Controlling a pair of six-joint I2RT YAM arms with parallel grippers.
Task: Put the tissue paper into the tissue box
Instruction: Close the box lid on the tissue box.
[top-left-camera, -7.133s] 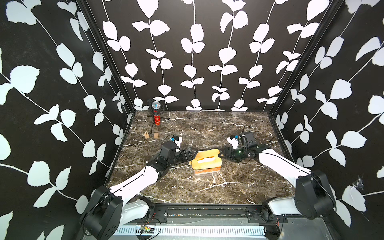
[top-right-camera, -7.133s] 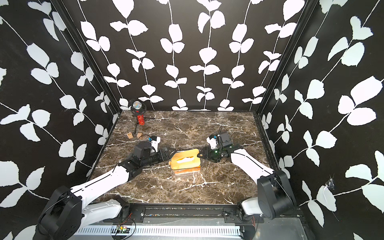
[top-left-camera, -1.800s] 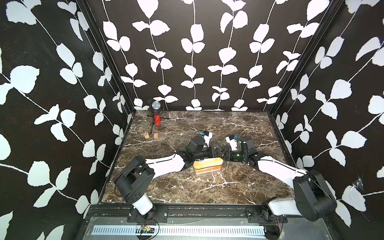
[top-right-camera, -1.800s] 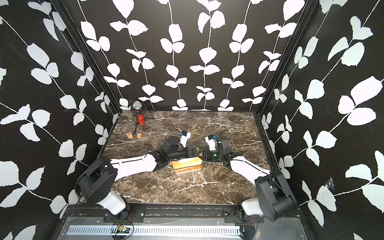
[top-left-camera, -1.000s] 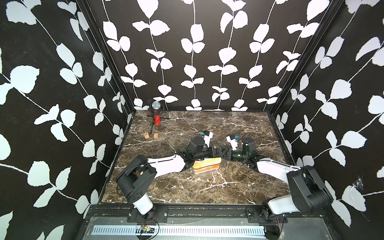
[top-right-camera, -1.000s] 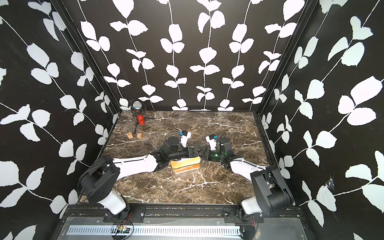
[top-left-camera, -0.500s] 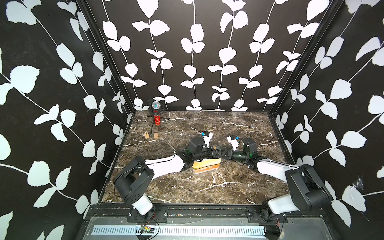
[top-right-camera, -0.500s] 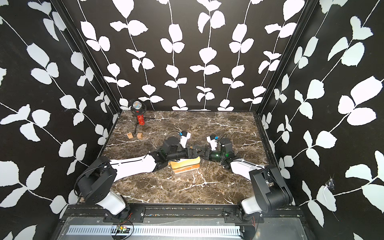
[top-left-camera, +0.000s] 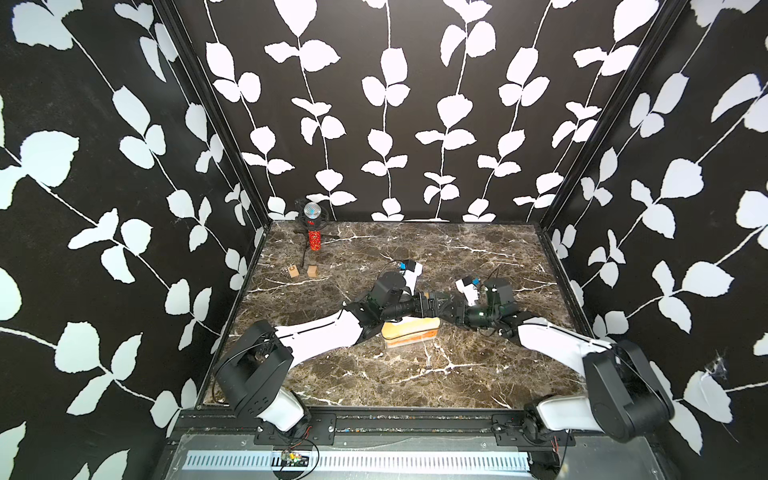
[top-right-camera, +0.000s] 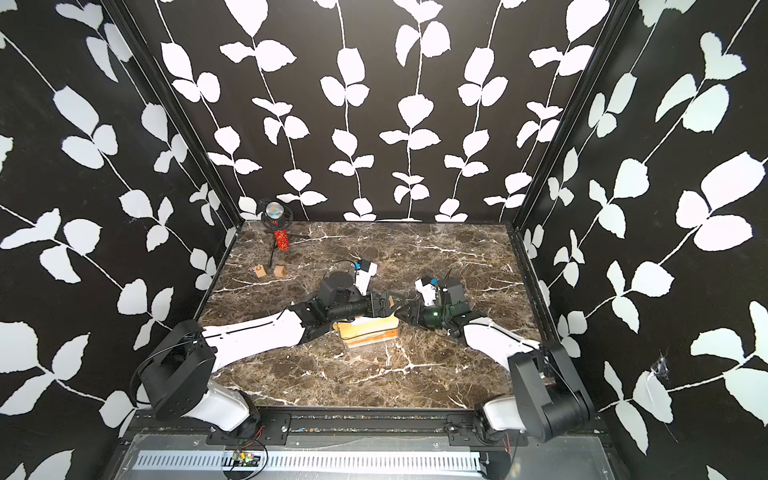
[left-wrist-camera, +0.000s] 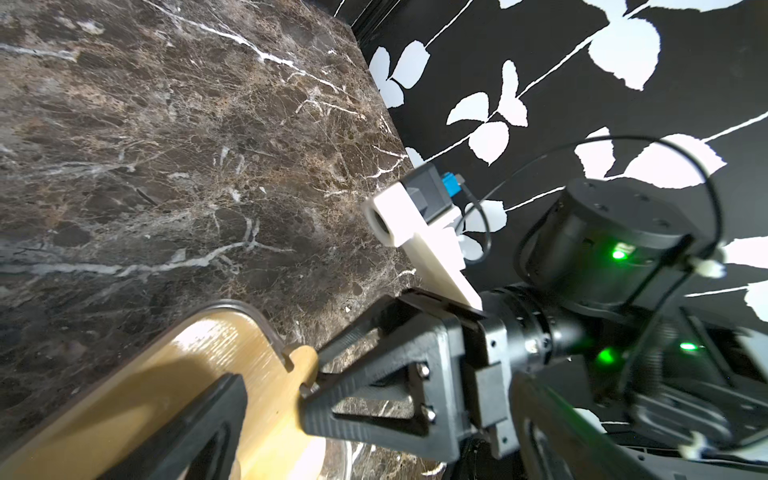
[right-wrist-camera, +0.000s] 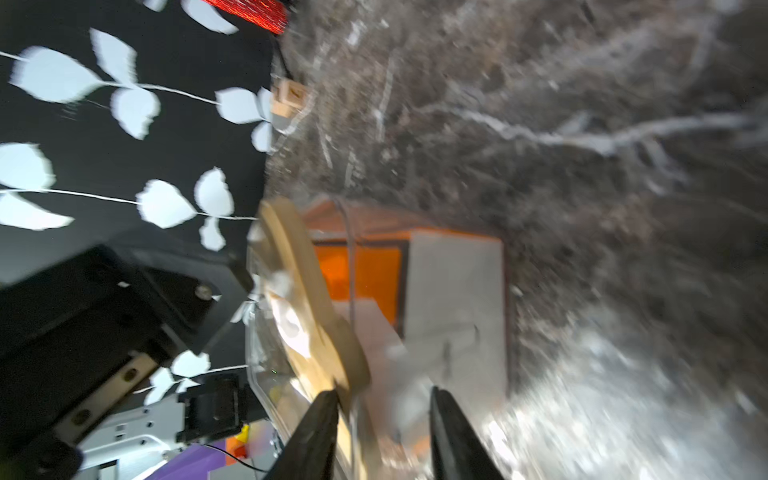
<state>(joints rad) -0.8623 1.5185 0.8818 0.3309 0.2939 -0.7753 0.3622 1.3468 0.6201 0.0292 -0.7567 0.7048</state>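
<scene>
- Your left gripper (top-left-camera: 432, 306), spread wide, hovers over the bamboo lid (top-left-camera: 411, 325).
- Your right gripper (right-wrist-camera: 382, 392), jaws parted, sits at the lid's end.
- The tissue paper (right-wrist-camera: 361, 270) sits inside the tissue box (top-left-camera: 409, 340).

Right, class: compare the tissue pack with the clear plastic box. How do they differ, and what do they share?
The tissue pack is opaque, orange with white ends; the box is see-through. The pack is slightly smaller and sits inside the box, while the box stands directly on the marble table. The box has a wooden lid on top; the pack has none. Both are rectangular.
</scene>
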